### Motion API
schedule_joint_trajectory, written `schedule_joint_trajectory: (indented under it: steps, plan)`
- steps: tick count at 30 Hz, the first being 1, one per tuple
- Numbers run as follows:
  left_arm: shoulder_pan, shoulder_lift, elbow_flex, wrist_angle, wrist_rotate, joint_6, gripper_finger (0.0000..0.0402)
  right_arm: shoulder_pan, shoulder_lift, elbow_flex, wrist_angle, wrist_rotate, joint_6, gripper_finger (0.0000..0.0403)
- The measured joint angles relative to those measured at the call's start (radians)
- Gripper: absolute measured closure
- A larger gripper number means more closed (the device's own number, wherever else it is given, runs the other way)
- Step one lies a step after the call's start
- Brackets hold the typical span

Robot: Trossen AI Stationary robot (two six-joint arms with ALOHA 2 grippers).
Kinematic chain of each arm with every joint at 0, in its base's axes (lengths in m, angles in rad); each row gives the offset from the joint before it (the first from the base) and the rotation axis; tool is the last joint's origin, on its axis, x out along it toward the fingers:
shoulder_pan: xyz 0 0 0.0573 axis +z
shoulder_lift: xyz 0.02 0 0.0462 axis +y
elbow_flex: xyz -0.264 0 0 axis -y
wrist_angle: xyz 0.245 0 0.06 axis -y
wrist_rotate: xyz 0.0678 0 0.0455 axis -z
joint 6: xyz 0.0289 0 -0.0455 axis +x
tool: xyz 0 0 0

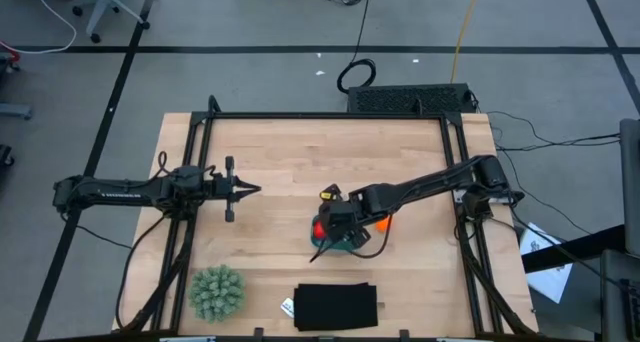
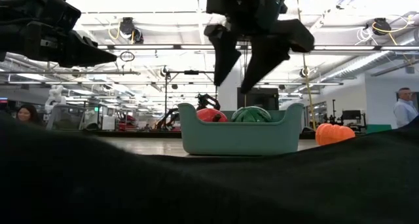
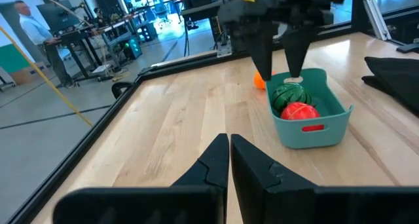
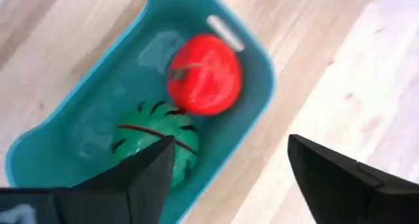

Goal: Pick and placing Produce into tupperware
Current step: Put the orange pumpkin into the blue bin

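Already the small round red toy piece (image 4: 204, 73) and the dark green striped toy ball (image 4: 154, 142) lie side by side inside the shallow teal-blue plastic tub (image 3: 327, 129). Only the small orange toy piece (image 2: 334, 133) remains on the wooden table (image 1: 270, 162), just beside the tub on the side toward the right arm's base. Directly above the tub hangs the right gripper (image 2: 247, 57), fingers apart and empty, by far the nearer. Well off, the left gripper (image 1: 250, 190) waits with fingers together.

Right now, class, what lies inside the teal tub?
Inside the teal tub lie the red piece and the green striped piece, side by side. The floor beneath them is covered. The orange piece sits outside.
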Motion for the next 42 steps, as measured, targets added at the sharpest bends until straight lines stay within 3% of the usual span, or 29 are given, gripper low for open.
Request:
schedule_joint_trajectory:
  steps: [8, 22, 42]
  plan:
    - [0.000, 0.000, 0.000, -0.002, 0.000, 0.000, 0.0380, -0.017, -0.049, 0.000, 0.030, 0.001, 0.032, 0.0199]
    - [0.000, 0.000, 0.000, -0.001, 0.000, 0.001, 0.0380, -0.018, -0.074, 0.000, 0.037, -0.004, 0.060, 0.0390]
    - [0.000, 0.000, 0.000, -0.001, 0.000, 0.001, 0.0380, -0.019, -0.074, 0.000, 0.037, -0.028, 0.079, 0.0402]
